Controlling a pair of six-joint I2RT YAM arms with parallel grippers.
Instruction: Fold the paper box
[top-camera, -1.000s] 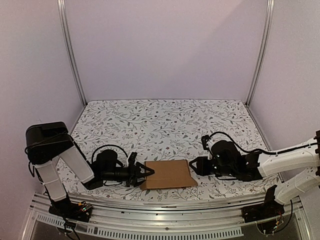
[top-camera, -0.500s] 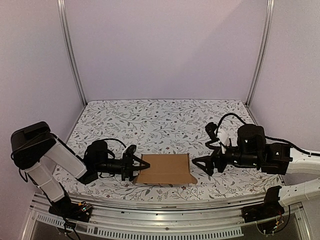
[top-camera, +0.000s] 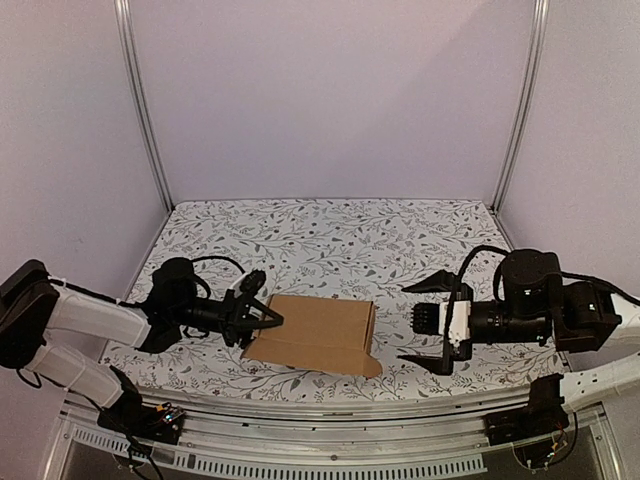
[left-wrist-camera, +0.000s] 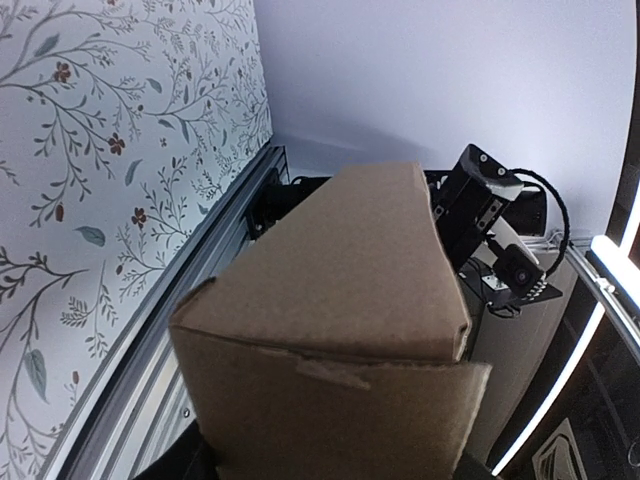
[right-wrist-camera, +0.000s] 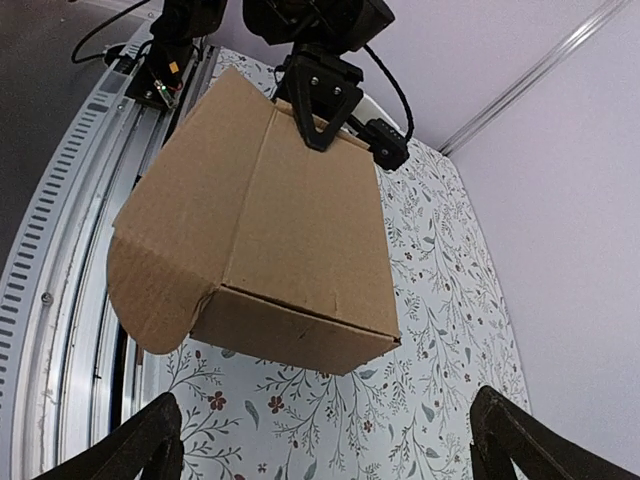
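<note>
The paper box (top-camera: 315, 333) is a brown carton, formed into a rectangular shape, hanging tilted well above the floral table near its front edge. My left gripper (top-camera: 262, 318) is shut on its left end. In the left wrist view the paper box (left-wrist-camera: 330, 340) fills the lower frame and hides the fingers. My right gripper (top-camera: 425, 325) stands wide open to the right of the carton, apart from it. In the right wrist view the paper box (right-wrist-camera: 270, 230) shows a loose rounded flap (right-wrist-camera: 150, 300), with my right gripper (right-wrist-camera: 325, 440) open and holding nothing.
The floral tablecloth (top-camera: 330, 240) stretches behind the carton. An aluminium rail (top-camera: 320, 415) runs along the near edge, right below the box. Purple walls and metal posts (top-camera: 140, 100) close in the back and sides.
My right gripper has opened, let go of the carton's right end and drawn back to the right. The left arm has swung out leftward, carrying the box left and turning it.
</note>
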